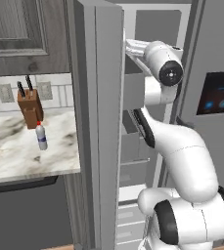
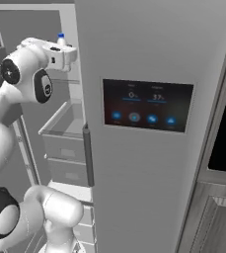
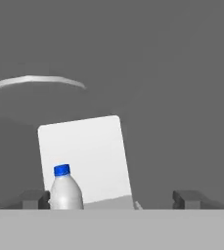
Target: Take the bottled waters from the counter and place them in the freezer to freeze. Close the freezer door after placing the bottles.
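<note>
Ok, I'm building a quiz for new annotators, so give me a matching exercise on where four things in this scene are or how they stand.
Things:
1. blue-capped bottle
2. red-capped bottle
3. knife block
4. gripper

Places or states:
A. on the counter, in front of the block
B. open
C. by the tiled wall, at the back of the counter
D. inside the freezer, upright

Pairs: 1-D, 2-A, 3-C, 4-B

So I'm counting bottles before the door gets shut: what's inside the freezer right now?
One bottle with a blue cap stands upright inside the freezer, up high between the fingers of the open hand. Lower down are drawers. The arm and door hide the rest.
</note>
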